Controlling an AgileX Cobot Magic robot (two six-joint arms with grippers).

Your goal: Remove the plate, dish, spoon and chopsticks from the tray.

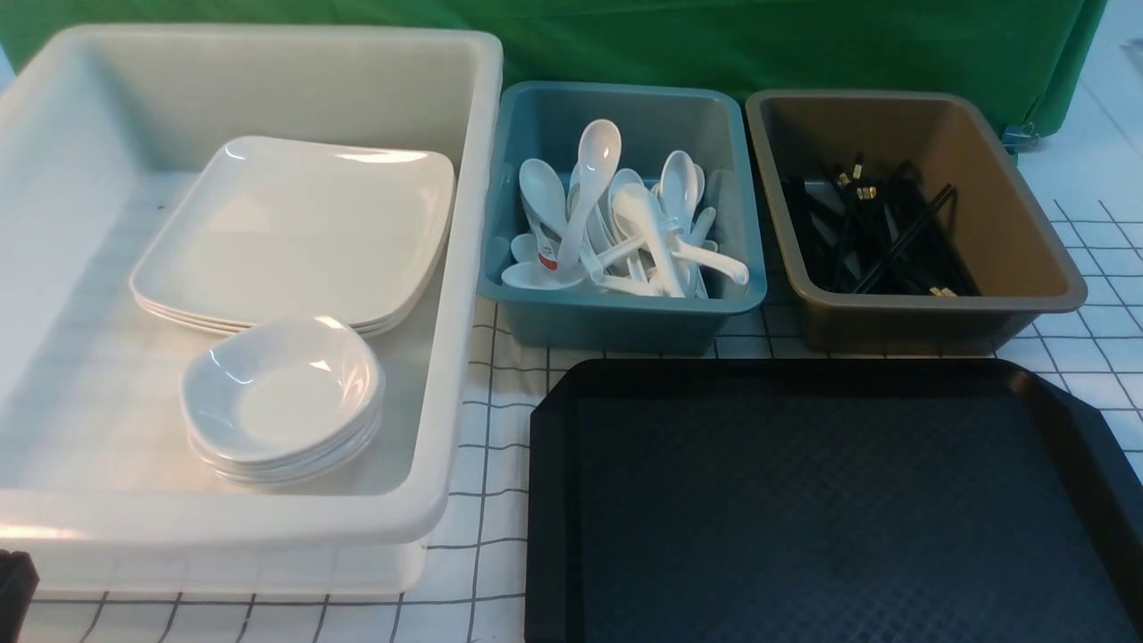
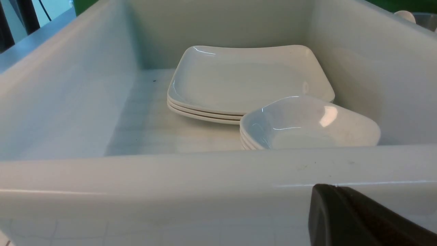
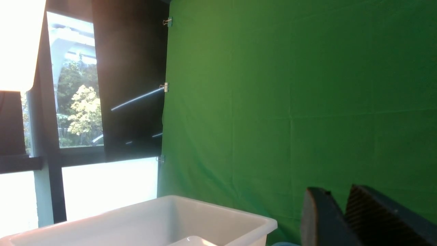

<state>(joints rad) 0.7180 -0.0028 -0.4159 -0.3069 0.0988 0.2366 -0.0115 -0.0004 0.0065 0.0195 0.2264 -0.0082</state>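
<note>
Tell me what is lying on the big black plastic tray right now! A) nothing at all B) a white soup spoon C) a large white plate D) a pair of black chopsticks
A: the front view shows the big black rectangular plastic tray with only its bare diamond-textured surface, nothing lying on it.

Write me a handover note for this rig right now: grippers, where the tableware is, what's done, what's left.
Left gripper: only one dark finger shows, low in front of the white tub; it's shut. It holds nothing visible.
Right gripper: raised, facing the green backdrop; fingers nearly together, nothing between them.
Tray: bare, nothing on it.
Plates are stacked in the white tub, with a stack of small dishes in front of them. Spoons are in the blue bin, chopsticks in the brown bin.
Done: the tray looks cleared.
Left: nothing visible to move; probably just park the arms.
</note>
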